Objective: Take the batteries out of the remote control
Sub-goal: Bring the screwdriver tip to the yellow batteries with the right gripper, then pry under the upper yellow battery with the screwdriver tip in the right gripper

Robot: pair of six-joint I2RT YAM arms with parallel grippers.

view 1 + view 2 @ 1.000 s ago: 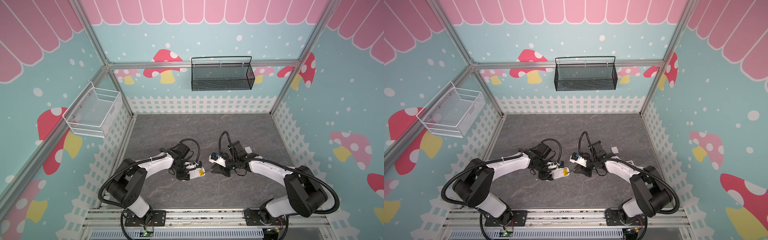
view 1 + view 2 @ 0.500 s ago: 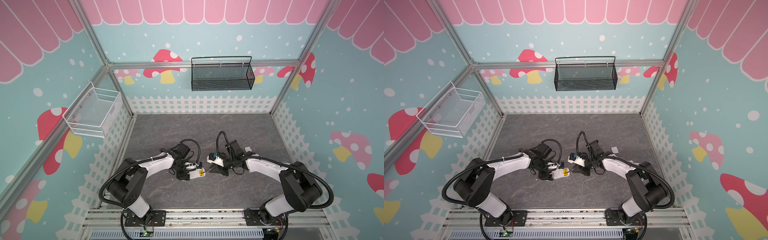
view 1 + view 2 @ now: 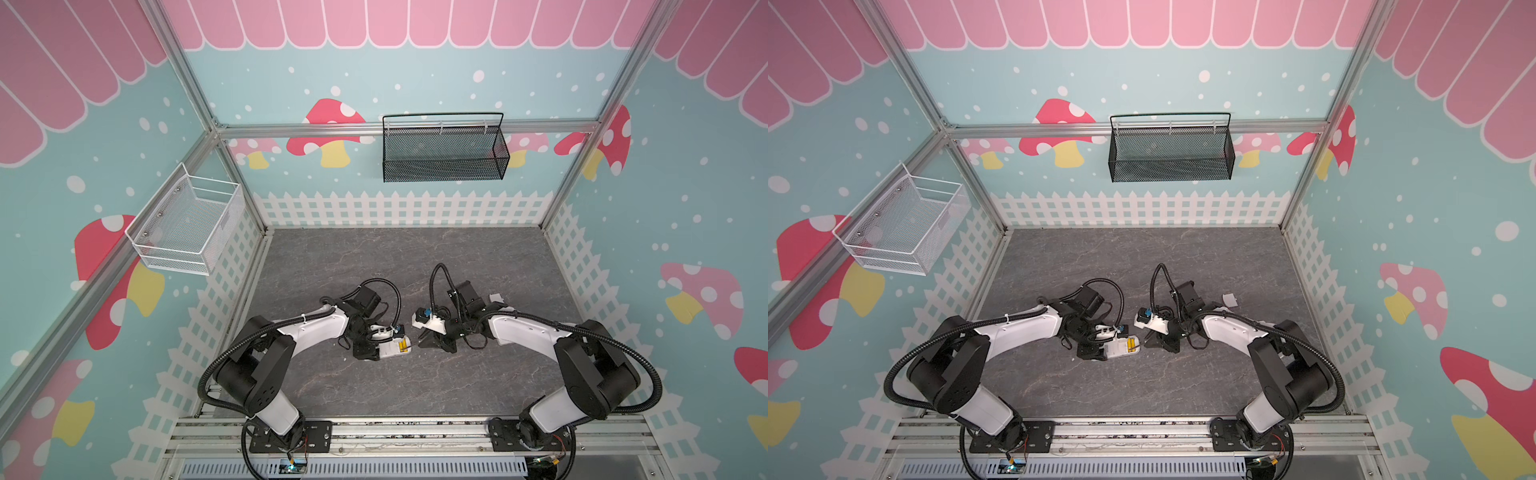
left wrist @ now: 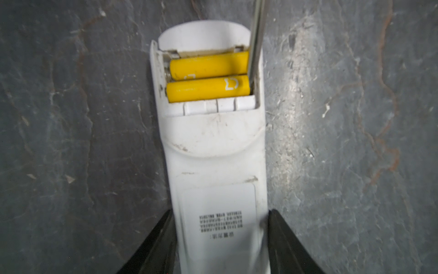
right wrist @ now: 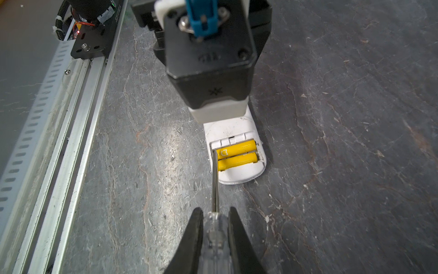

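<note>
Grey stone-look counter [image 3: 374, 257], mushroom-papered walls. One remote control [image 4: 213, 154], back up, bay uncovered; two yellow batteries [image 4: 208, 78] seated inside. Left hand [image 4: 220, 213]: part-open, clamping remote's sides, likely steadying it. Right hand [image 5: 215, 210]: closed on screwdriver [image 5: 215, 180] handle, tip at a battery's end, apparently to pry.

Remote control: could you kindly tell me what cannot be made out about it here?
Button face of the remote control: turned down against the table, every view.
Its rear end: cut by the left wrist view's edge, covered by the left gripper elsewhere.
Screwdriver tip touching the batteries: blurred, left wrist view.
</note>
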